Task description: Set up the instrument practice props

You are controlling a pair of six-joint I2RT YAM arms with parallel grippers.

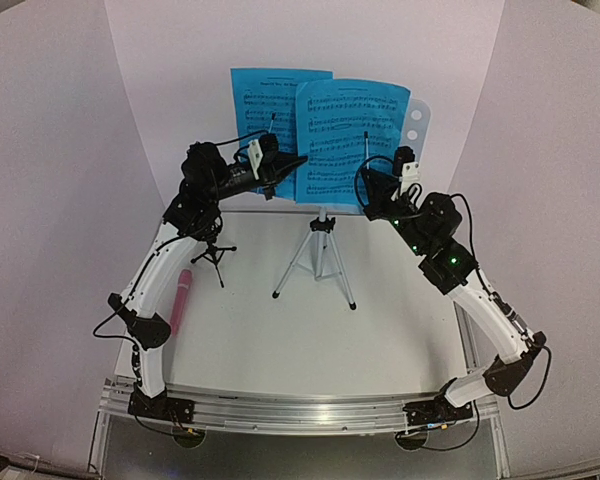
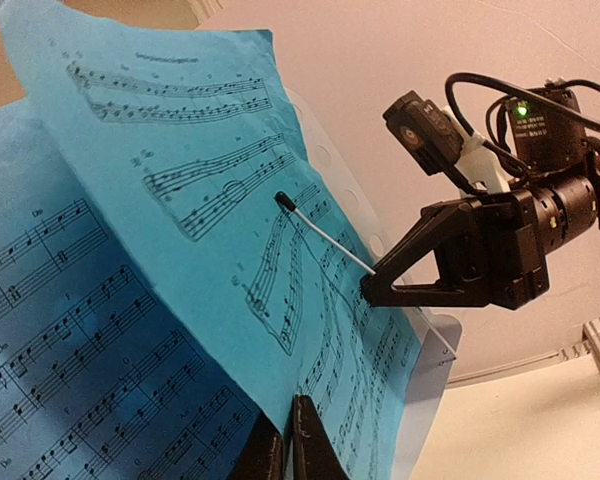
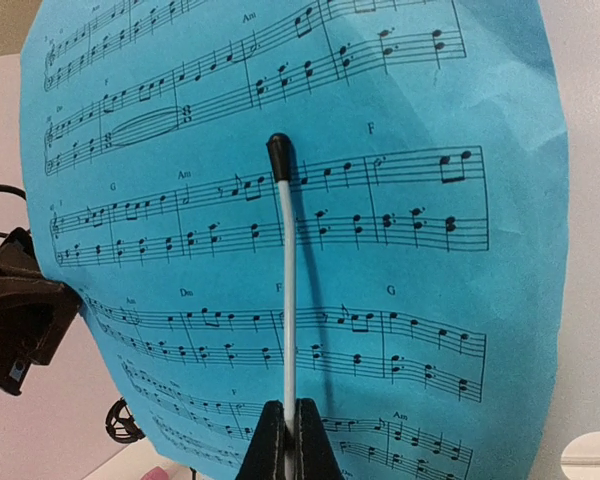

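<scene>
So the right claw is clamped partway along the thin white rod. That rod is the stand's page-holder wire, the one with the black tip, and it lies straight up the middle of the front page.

The left claw has its fingers pinched together at the left edge of that same page. It looks like it's got the paper nipped, though the edge itself is hidden between them. The back page sits behind and to the left, partly overlapped.

Both pages are up on the whitish stand, which sits on its silver tripod at the middle of the table.

My read is that this step is pinning the front page down, and the page bows out from the stand quite a bit in the left wrist view. So I'd flatten the paper with the left claw first, then lay the rod onto it gently. Push toward the stand, not sideways, or the light tripod could twist or tip. Let go of the rod before the paper.

The pink microphone is lying flat on the table beside the left arm. The little black holder stands near it with nothing in it, so that bit's not done yet.
</scene>
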